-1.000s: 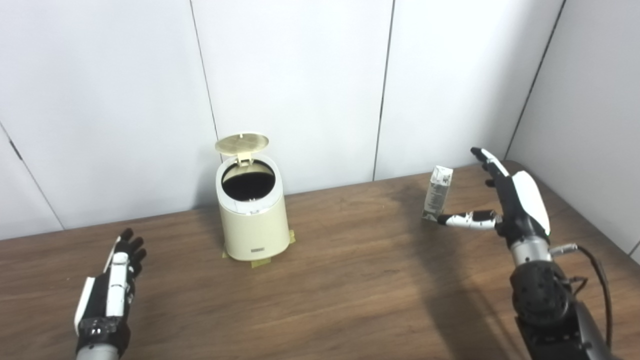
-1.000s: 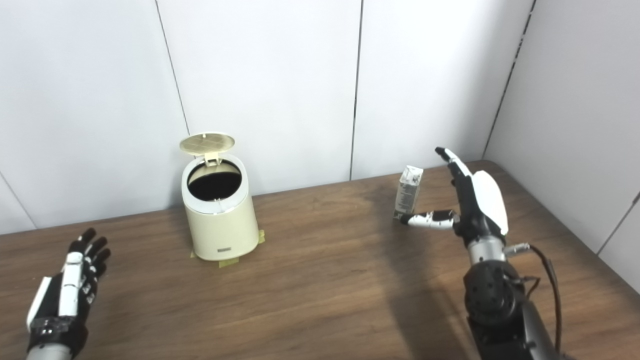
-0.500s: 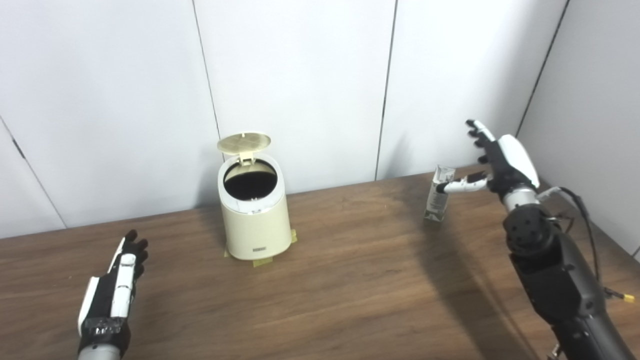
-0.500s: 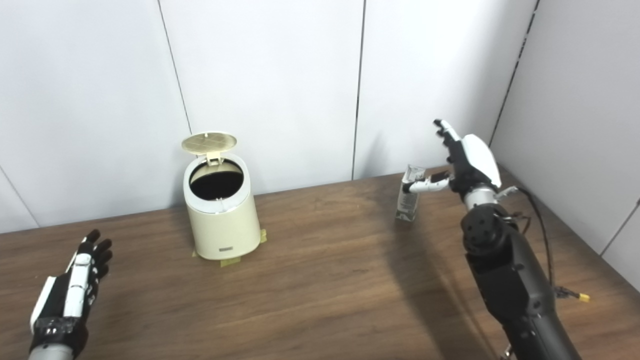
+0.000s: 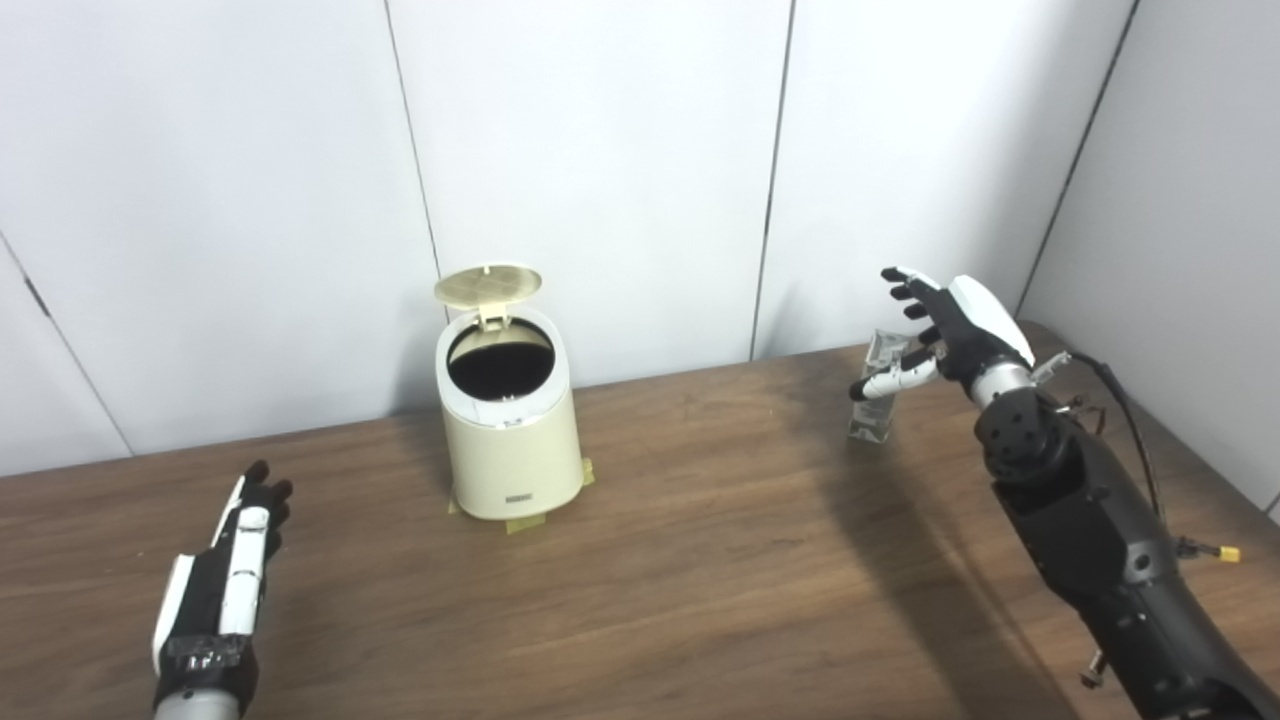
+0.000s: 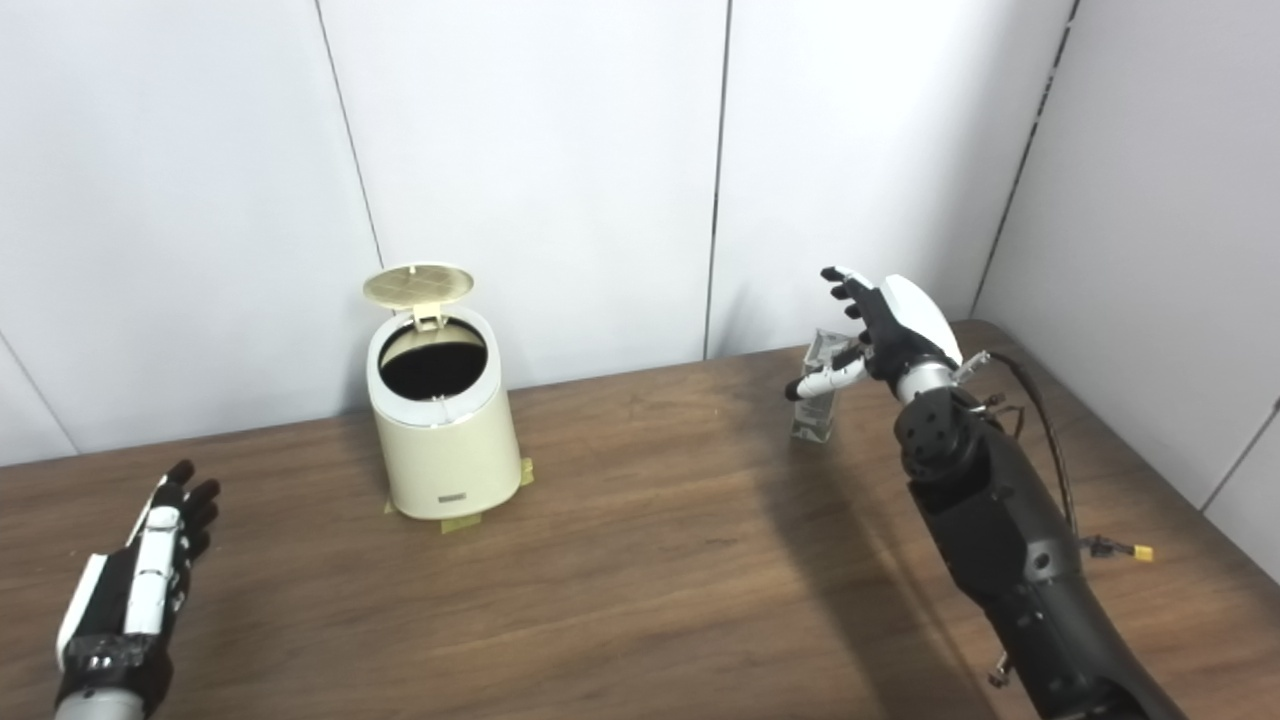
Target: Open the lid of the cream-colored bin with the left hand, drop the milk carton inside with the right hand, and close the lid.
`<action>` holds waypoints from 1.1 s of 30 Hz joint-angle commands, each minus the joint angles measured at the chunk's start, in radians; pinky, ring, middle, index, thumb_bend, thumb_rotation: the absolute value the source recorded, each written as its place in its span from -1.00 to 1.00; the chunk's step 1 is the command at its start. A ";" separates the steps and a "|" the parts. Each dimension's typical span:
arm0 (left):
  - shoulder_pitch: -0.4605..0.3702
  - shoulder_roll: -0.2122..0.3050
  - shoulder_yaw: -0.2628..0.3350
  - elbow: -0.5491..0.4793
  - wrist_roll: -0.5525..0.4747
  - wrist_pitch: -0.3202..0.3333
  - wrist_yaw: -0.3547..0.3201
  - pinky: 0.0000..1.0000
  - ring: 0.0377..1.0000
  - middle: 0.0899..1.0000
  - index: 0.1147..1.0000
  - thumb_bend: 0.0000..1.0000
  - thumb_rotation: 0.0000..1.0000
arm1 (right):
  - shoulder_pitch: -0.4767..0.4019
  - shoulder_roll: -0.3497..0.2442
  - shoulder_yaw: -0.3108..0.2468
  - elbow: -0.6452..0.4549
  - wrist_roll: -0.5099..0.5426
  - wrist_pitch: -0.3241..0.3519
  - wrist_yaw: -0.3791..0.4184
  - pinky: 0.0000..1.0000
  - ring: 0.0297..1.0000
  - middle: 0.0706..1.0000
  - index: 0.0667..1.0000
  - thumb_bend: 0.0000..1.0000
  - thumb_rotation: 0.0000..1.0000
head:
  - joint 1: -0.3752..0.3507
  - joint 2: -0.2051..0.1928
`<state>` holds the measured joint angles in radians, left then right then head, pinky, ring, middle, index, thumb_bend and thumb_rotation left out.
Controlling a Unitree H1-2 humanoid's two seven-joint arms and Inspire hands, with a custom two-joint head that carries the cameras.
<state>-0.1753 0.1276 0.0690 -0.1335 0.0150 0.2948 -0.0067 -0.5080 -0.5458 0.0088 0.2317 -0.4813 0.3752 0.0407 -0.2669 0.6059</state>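
Cream-colored bin (image 5: pixel 508 425): lid (image 5: pixel 487 284) raised, interior dark, contents indiscernible; front label illegible. Milk carton (image 5: pixel 878 400) upright, well right of bin, print unreadable. Right hand (image 5: pixel 945 325) spread over carton, thumb across it, not gripping. Left hand (image 5: pixel 225 580) open, empty, front-left of bin.

The bin (image 5: pixel 508 430) is set toward the back left of the counter (image 5: pixel 700 580), its lid (image 5: pixel 487 284) raised behind; the milk carton (image 5: pixel 878 400) is placed well apart, back right.
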 commanded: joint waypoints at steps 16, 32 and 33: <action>-0.036 -0.010 0.007 -0.032 0.025 -0.019 0.020 0.94 0.90 0.85 0.99 -0.04 0.99 | -0.039 -0.086 0.056 0.086 -0.033 -0.066 0.000 0.47 0.63 0.63 0.60 0.69 -0.80 | 0.006 0.009; -0.027 -0.006 0.009 -0.047 0.022 0.000 0.009 1.00 0.93 0.85 1.00 -0.06 0.99 | -0.040 -0.063 0.034 0.148 0.023 -0.106 -0.040 0.38 0.54 0.58 0.58 0.67 -0.82 | 0.009 0.014; -0.027 -0.005 0.009 -0.046 0.023 0.002 0.009 1.00 0.93 0.86 1.00 -0.04 0.99 | -0.042 -0.063 0.034 0.150 0.024 -0.108 -0.039 0.37 0.54 0.57 0.58 0.67 -0.81 | 0.009 0.014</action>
<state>-0.1747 0.1152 0.0770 -0.1401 0.0353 0.3043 -0.0008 -0.5050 -0.5829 0.0608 0.4065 -0.4592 0.3045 0.0263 -0.2592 0.6182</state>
